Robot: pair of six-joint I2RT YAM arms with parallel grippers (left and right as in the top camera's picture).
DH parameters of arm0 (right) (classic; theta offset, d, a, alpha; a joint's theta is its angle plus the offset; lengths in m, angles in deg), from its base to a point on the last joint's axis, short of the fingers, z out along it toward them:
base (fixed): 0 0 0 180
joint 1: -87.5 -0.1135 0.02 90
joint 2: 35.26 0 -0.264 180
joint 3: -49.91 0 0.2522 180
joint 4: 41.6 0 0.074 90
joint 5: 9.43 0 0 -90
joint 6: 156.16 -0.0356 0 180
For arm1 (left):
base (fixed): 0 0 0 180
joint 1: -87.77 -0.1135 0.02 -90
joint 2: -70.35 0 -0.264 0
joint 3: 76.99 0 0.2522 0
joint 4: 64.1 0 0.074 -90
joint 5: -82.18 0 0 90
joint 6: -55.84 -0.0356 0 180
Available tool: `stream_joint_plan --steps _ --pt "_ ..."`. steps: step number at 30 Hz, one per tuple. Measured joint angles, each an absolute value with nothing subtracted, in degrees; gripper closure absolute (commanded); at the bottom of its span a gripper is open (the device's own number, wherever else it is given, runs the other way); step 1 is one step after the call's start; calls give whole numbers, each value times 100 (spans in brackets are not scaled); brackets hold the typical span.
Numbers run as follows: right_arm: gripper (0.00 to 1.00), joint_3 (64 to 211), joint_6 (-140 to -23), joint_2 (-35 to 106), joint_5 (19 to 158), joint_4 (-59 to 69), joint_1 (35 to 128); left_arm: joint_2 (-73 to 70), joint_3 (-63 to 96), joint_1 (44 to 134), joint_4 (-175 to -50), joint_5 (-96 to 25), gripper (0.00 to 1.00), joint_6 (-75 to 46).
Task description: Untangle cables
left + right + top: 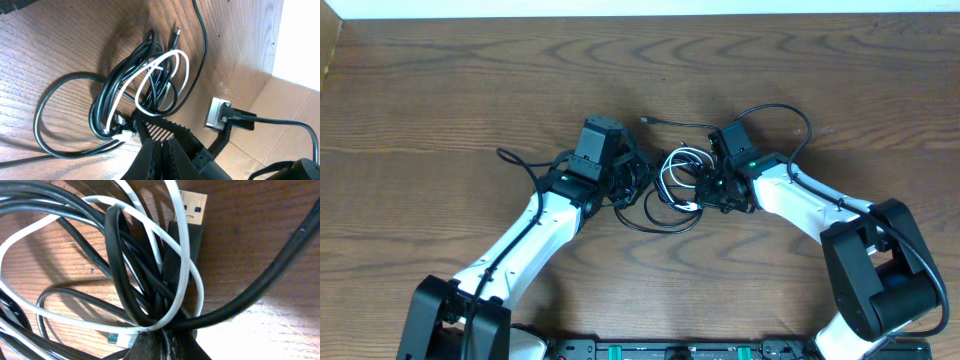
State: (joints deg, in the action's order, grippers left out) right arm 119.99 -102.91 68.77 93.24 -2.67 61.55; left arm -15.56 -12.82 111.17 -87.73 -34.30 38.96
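Note:
The cables [675, 185] lie in a small knot at the table's middle, black loops wound round one white cord [165, 62]. A black plug end [176, 34] sticks out at the far side, and a USB plug [192, 207] lies flat on the wood. My right gripper [707, 188] is at the knot's right side, shut where the white cord and black strands cross [165, 326]. A small white plug [114, 339] sits just left of its tip. My left gripper [636, 186] is at the knot's left side; its fingers [150, 160] are pressed together with nothing seen between them.
A thick black arm wire [790, 115] arcs behind the right arm, and another [520, 160] trails off the left arm. The right wrist's silver camera [217, 115] hangs close by in the left wrist view. Brown cardboard [280, 120] lies past the table's edge.

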Motion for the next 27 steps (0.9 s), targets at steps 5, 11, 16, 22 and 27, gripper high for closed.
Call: stream_joint_plan --steps 5,11,16,22,27 --pt "99 11992 -9828 6892 9564 -343 6201 -1558 -1282 11117 -8840 -3403 92 3642" --pt "78 11918 -9002 6794 9958 -144 6380 -1558 -1284 11117 -9568 -2971 89 3384" --pt "48 11796 -8075 5972 10321 -94 6522 -1558 -1286 11117 -9933 -2551 76 3227" --pt "43 11807 -7050 5220 10679 -153 6170 -1558 -1286 11019 -9984 -2350 72 3087" --pt "51 11807 -6626 5541 10655 -186 5554 -1558 -1286 10542 -10399 -2263 72 3026"
